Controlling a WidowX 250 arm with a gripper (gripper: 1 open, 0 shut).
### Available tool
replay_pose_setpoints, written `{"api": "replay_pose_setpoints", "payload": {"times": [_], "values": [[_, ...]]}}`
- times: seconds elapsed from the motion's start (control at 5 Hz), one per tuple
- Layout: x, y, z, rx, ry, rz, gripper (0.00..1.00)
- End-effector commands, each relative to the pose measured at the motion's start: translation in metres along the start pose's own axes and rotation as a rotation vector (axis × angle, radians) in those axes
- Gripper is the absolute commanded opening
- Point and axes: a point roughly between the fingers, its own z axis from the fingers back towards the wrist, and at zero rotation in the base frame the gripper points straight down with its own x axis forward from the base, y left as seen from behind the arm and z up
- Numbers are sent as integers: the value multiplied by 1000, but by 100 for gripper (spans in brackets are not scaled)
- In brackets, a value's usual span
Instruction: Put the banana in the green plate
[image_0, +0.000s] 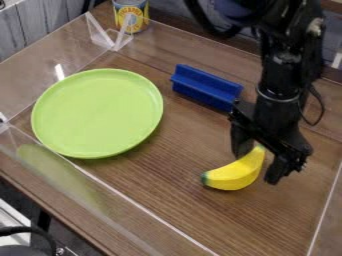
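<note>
The gripper (267, 158) hangs pointing straight down right over the banana (235, 170), jaws spread wide with a finger on either side of its upper end, nothing held. So this looks like the reach-and-grasp step: the banana lies on the wood near the right edge, well apart from the green plate (96, 110) over on the left. Next, I'd say, the jaws must pinch the banana, then lift and carry it left past the blue block (205, 85) to the plate.

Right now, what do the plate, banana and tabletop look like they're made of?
Large round lime-green plate: probably plastic, uniform colour, soft sheen. Small curved yellow banana: looks like moulded plastic or foam, smooth and evenly coloured, so a toy. Brown tabletop: wood grain, glossy; real wood or laminate, can't tell.
</note>
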Motion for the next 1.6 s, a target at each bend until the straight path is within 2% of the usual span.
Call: {"api": "replay_pose_setpoints", "payload": {"times": [0.0,0.2,0.6,1.0,1.4], "values": [[3,-14,5,-12,-40,14,100],[2,-22,2,-18,-40,35,100],[-2,-1,14,-11,-21,-23,100],[2,3,21,4,-16,69,100],[-4,20,-5,12,-8,-37,100]]}}
